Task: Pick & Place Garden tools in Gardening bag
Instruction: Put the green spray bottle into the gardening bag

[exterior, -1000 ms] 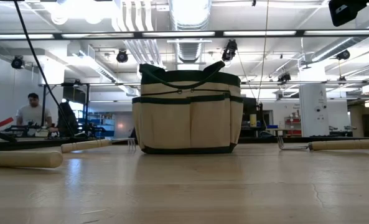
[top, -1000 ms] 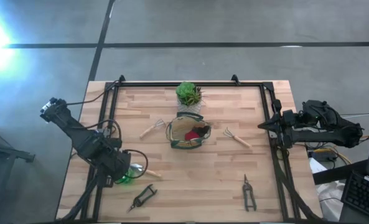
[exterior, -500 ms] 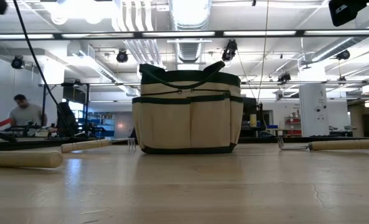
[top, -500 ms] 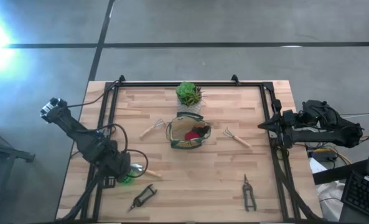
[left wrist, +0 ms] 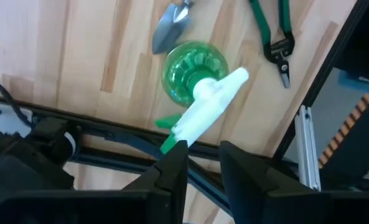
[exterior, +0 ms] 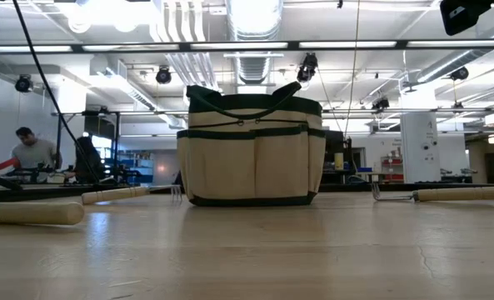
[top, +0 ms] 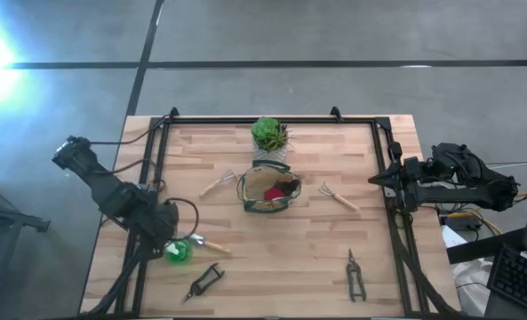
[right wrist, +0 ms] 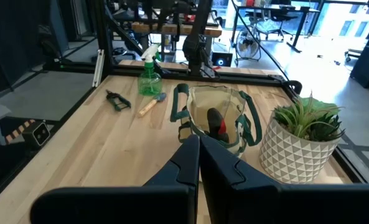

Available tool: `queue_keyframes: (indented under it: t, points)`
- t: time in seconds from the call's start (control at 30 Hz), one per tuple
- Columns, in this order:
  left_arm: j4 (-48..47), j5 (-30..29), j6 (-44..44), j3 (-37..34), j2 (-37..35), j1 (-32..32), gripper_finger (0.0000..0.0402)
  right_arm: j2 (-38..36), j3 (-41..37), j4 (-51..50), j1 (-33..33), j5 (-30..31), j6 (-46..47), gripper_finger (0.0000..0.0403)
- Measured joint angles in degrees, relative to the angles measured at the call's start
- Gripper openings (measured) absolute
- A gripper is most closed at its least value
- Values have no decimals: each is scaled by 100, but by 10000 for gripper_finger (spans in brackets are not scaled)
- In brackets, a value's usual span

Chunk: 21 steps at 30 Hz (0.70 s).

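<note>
Green spray bottle nr left fingers

Bag mid-surface, tools around it.
My left hand hangs above the spray bottle; the gardening bag sits between two rakes, before the plant.

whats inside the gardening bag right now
Looking down into the gardening bag, a red-and-black item lies inside, also visible from the right wrist. The bag's fabric walls hide whatever may sit lower down or in its pockets.
</note>
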Motion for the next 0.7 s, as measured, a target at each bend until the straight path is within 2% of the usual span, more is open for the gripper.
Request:
queue_keyframes:
  t: [0.2, 0.33, 0.47, 0.7]
  points:
    - [-7, -40, -355, -373, -479, -39, 143, 0, 0, -1, 1, 1, 0, 8]
    - [-18, 486, -92, -673, -743, -123, 168, 0, 0, 1, -1, 0, 0, 8]
    - [-6, 426, 368, -853, -913, -252, 161, 0, 0, 1, 0, 1, 0, 8]
    - [230, 205, 1094, -1006, -977, -259, 118, 0, 0, 1, 0, 1, 0, 8]
